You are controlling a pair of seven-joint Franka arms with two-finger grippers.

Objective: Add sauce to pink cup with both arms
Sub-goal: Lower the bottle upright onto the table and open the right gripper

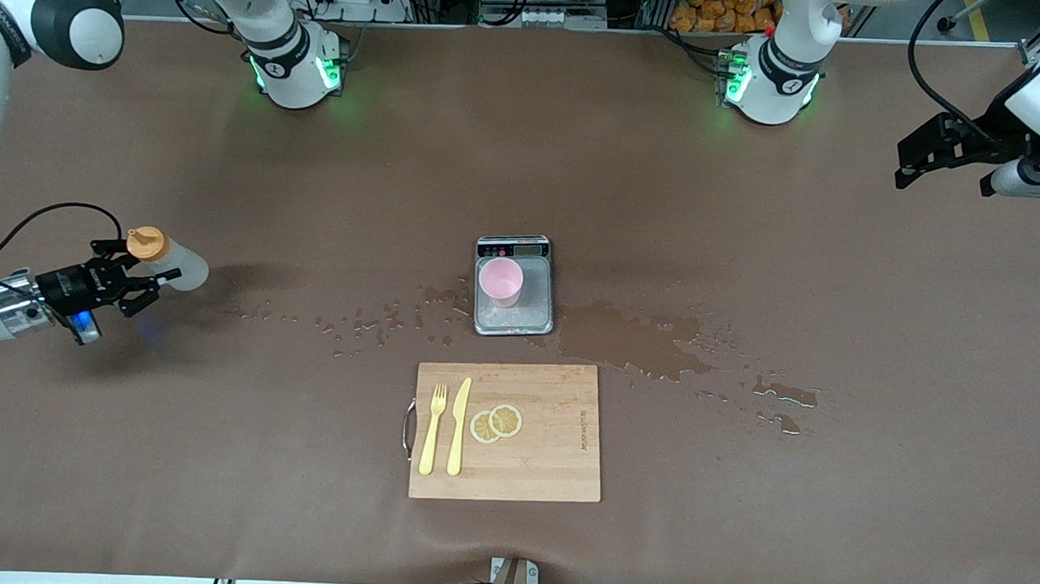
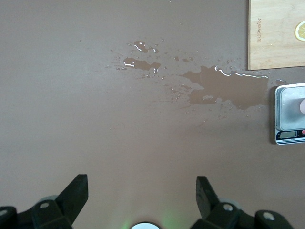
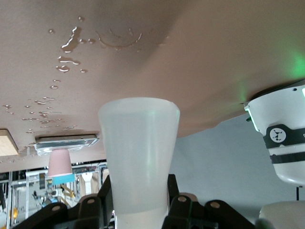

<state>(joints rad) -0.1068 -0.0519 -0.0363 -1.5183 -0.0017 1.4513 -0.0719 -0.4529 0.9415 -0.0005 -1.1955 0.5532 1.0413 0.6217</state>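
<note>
The right claw (image 1: 138,286) is clamped round the cloudy, soft plastic squeeze bottle (image 1: 173,264) with the orange cap, up over the right arm's end of the brown bench (image 1: 740,477). The bottle lies tipped on its side, cap end toward the arm's end of the bench. The small round pink plastic cup (image 1: 500,281) stands on a flat shiny metal scale (image 1: 528,314) mid-bench, well apart. The left claw (image 2: 142,193) hangs wide open with nothing in it, over the other end.

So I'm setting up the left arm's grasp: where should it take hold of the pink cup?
Probably by the side wall, coming down and closing across it. The pink cup stands upright on the scale, with no handle and a round rim. The left gripper waits open over the table's end; the right gripper holds the sauce bottle.
</note>
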